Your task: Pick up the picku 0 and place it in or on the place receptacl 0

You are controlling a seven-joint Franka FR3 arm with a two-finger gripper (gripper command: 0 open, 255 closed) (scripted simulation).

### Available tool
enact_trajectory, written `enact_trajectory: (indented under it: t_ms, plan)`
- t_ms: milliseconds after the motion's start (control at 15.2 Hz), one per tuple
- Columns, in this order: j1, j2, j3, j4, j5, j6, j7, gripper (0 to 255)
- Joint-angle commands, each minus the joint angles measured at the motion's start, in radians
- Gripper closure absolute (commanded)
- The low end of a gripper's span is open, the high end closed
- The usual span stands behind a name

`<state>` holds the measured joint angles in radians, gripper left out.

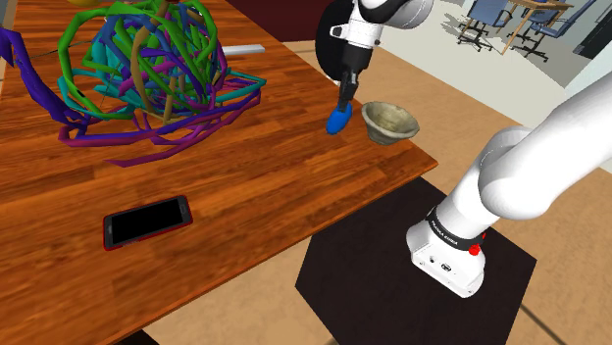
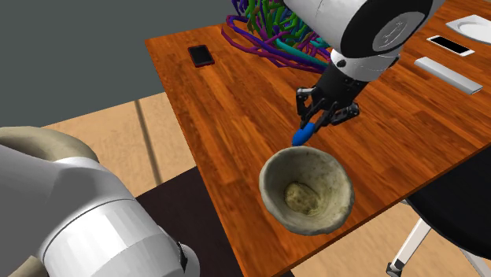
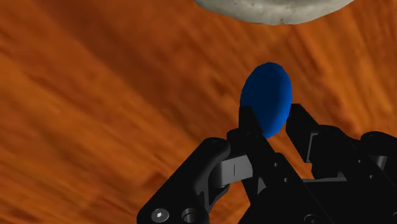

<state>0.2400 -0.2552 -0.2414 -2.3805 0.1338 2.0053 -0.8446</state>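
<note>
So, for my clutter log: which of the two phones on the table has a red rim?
The black-screened phone lying alone on the shoulder view's left; the other phone, by the white plate, is white.

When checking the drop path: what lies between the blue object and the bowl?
Bare wooden tabletop between blue object and bowl, per the second exterior view.

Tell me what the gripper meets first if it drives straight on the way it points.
Likely the wooden table: the gripper, shut on the blue object, points down at bare wood beside the bowl, so the object's tip would touch first.
</note>
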Motion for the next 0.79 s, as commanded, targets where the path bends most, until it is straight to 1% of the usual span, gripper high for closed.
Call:
enact_trajectory:
  t_ms: [0, 726]
  plan:
    - [-0.001, -0.012, 0.002, 0.021, -0.004, -0.033, 0.008, 255]
    - [-0.002, -0.057, 0.009, 0.129, -0.018, -0.183, 0.039, 255]
